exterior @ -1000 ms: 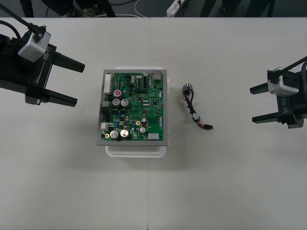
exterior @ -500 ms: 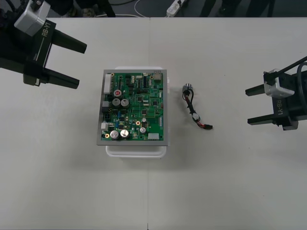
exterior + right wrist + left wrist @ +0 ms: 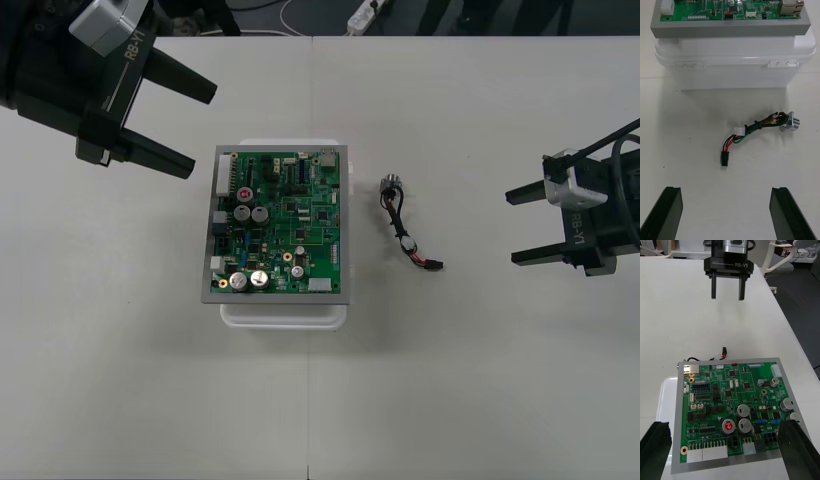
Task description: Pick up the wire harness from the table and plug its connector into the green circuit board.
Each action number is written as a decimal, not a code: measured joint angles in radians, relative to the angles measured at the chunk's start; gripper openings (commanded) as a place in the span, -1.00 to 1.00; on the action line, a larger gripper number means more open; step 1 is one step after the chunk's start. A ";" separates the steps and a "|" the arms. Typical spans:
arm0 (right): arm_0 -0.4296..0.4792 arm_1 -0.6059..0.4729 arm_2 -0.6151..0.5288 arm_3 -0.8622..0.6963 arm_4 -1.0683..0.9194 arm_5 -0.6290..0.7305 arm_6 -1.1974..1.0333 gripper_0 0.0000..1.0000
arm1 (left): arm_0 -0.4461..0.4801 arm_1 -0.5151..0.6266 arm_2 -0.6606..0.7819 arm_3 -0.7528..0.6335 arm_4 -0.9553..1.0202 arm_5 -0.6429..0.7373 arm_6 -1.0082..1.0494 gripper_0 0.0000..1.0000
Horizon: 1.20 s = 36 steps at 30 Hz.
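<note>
**Harness loose beside the board**

We see the wire harness (image 3: 408, 222) lying flat on the table (image 3: 480, 380), just right of the green circuit board (image 3: 280, 222), with its black plug (image 3: 433, 265) resting on the tabletop. Our right gripper (image 3: 513, 228) hovers near it, fingers wide apart. Our left gripper (image 3: 201, 131), equally wide, hangs beside the board's far left corner.

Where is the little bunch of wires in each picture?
Front view: the wire harness lies on the table, right of the green circuit board.
Right wrist view: between the right gripper and the board.
Left wrist view: peeking out beyond the board, toward the right gripper.
Shared landmark: the board.
</note>
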 measured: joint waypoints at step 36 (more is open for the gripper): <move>-0.076 0.002 0.260 -0.082 0.349 0.000 -0.205 0.35 | -0.139 -0.266 0.000 -0.002 -0.237 -0.001 0.288 0.66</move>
